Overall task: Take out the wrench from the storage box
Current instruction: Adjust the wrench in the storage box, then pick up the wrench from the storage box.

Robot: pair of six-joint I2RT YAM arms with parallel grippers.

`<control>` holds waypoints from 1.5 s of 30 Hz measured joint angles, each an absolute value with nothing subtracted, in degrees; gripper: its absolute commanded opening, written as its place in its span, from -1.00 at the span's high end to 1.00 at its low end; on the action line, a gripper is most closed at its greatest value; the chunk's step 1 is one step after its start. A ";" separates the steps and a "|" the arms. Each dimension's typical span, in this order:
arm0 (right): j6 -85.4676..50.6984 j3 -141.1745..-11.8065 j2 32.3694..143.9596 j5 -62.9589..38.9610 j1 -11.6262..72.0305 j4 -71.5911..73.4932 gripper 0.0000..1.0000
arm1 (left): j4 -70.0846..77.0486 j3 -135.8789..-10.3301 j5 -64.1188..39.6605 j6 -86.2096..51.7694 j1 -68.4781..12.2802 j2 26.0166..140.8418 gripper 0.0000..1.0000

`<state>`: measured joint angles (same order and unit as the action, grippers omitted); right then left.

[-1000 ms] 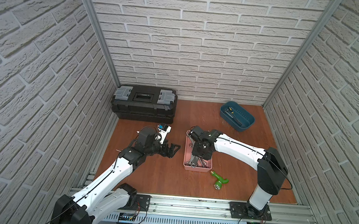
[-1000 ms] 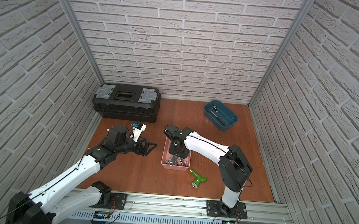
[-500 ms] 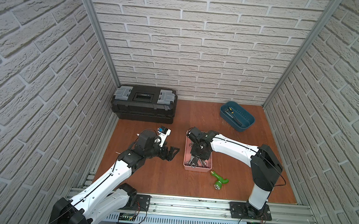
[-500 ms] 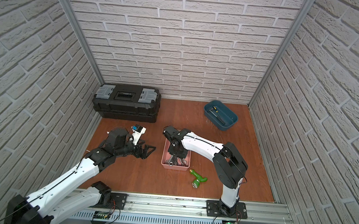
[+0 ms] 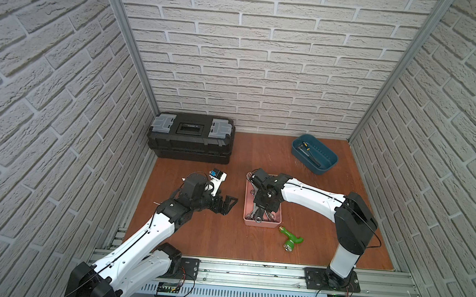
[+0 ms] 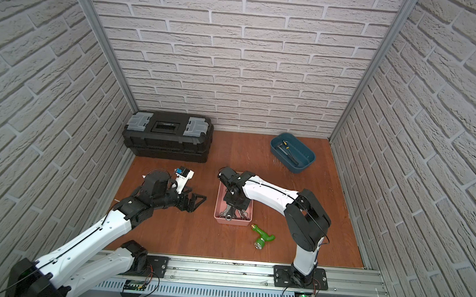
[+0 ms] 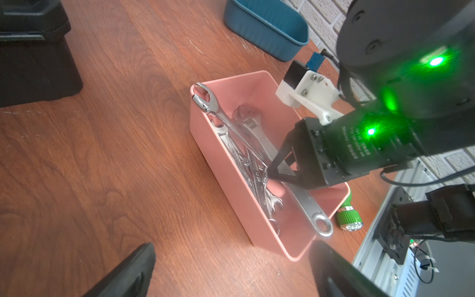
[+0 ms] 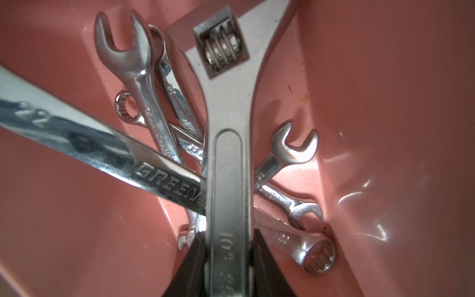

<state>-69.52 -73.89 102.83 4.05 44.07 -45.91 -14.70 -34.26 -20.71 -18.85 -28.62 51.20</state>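
Note:
The pink storage box point(image 5: 261, 224) point(image 6: 231, 222) stands mid-table and holds several steel spanners. On top of them lies the wrench point(image 8: 228, 154), a large adjustable one whose ring end point(image 7: 322, 226) rests on the box's near rim. My right gripper point(image 8: 227, 236) reaches down into the box point(image 7: 226, 180), its two black fingers pressed against both sides of the wrench handle. A long spanner point(image 8: 102, 146) crosses beside it. My left gripper point(image 5: 227, 204) point(image 7: 234, 246) hovers wide open over the table, left of the box, holding nothing.
A black toolbox point(image 5: 190, 141) sits at the back left. A teal tray point(image 5: 314, 154) with small tools sits at the back right. A green plastic tool point(image 5: 290, 237) lies just in front of the pink box. Brick walls close in three sides.
The right gripper's jaws have narrowed inside the box until they meet the wrench handle. The left arm has barely moved and stays open.

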 measured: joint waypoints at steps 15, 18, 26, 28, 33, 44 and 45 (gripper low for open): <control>-69.97 -71.53 96.01 3.18 44.49 -47.62 0.95 | -15.03 -34.20 -21.19 -17.72 -28.62 52.47 -0.97; -69.97 -71.20 94.80 3.20 44.49 -48.01 0.95 | -15.00 -34.20 -21.52 -17.74 -28.62 52.71 -0.97; -69.71 -70.02 94.54 3.18 45.41 -47.92 0.95 | -15.03 -33.71 -21.93 -17.72 -28.62 52.66 -0.97; -69.60 -69.10 94.54 3.07 45.74 -47.46 0.88 | -15.03 -33.28 -21.93 -17.76 -28.62 52.51 -0.97; -69.01 -67.68 94.98 2.44 45.87 -46.13 0.64 | -15.05 -32.99 -21.93 -17.80 -28.62 52.51 -0.97; -66.85 -69.54 97.67 3.07 45.04 -47.48 0.05 | -15.27 -32.99 -21.89 -17.76 -28.62 51.90 -0.97; -66.74 -70.06 97.76 3.14 44.82 -47.77 0.04 | -15.29 -32.99 -21.89 -17.76 -28.62 51.90 -0.97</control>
<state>-66.74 -70.06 97.76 3.14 44.82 -47.77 -15.29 -32.99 -21.89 -17.76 -28.62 51.90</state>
